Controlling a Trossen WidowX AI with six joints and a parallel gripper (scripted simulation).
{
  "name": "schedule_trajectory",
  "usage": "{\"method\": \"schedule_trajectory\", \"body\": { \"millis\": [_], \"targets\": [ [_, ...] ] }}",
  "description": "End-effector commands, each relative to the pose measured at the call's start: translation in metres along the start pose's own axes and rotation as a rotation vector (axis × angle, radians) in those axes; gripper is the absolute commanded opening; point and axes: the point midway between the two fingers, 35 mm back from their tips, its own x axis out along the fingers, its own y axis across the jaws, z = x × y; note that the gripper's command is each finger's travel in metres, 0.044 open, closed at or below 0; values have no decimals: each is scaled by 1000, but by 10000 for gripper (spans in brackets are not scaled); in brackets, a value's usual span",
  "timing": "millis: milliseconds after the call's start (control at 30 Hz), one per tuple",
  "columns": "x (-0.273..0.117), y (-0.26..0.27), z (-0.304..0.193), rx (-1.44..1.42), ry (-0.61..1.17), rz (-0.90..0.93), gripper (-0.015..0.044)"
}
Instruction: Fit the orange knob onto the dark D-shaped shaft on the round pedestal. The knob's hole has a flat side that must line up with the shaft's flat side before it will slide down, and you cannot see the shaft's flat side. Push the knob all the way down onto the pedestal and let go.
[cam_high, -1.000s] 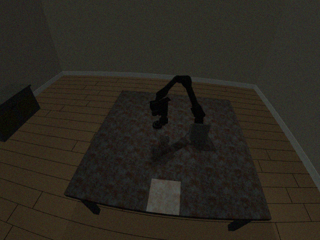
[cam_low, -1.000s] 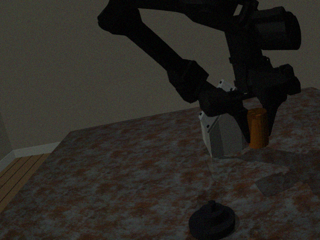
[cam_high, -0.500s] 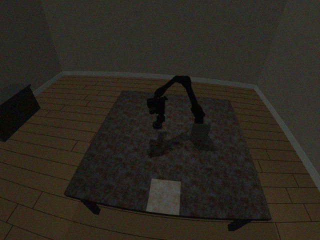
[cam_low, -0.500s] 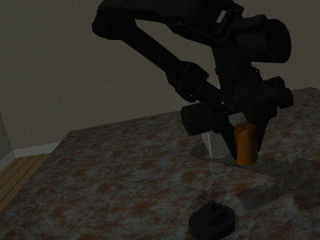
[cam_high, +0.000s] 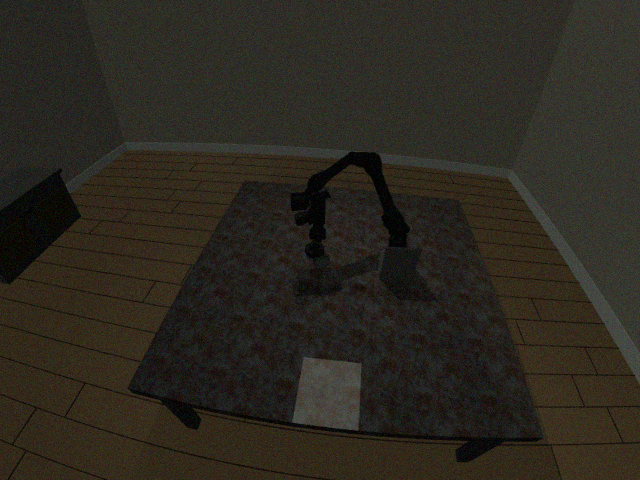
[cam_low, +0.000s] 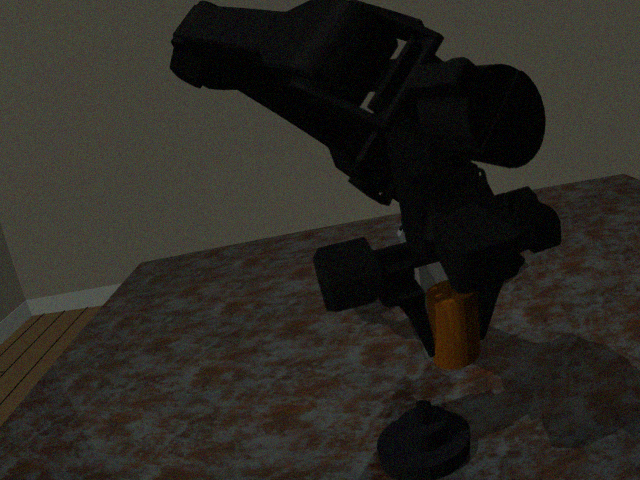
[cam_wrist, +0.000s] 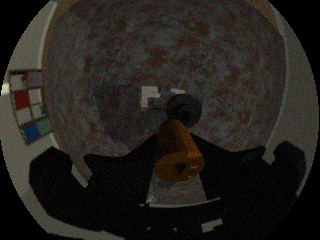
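The orange knob (cam_low: 454, 330) (cam_wrist: 176, 147) is held upright, low above the table, its top end facing the wrist camera. My gripper (cam_low: 459, 343) (cam_wrist: 172, 136) is shut on its sides. The round dark pedestal (cam_low: 398, 446) (cam_wrist: 197, 111) stands on the table, with the short dark shaft (cam_low: 423, 405) sticking up from its middle. In the exterior view the knob is above the pedestal and a little to its right, with a gap between them. In the wrist view the pedestal lies just beyond the knob's lower end. The shaft's flat side cannot be made out. In the top view the knob is too dark to tell.
The mottled table (cam_high: 248, 335) (cam_low: 206, 387) bears the arm's base (cam_high: 400, 263) to the right of the pedestal. A pale rectangle (cam_high: 328, 392) lies at the table's near edge. A dark cabinet (cam_high: 36, 222) stands on the floor at the left. A shelf with coloured squares (cam_wrist: 21, 100) shows in the wrist view.
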Motion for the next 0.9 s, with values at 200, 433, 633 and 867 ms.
{"method": "schedule_trajectory", "body": {
  "millis": [200,433,633,867],
  "targets": [
    [5,-29,8,-6,-7,-20,0],
    [11,-36,9,-8,-5,-25,0],
    [28,-36,9,-8,-6,-26,0],
    [30,-37,9,-1,-6,-26,0]
  ]
}}
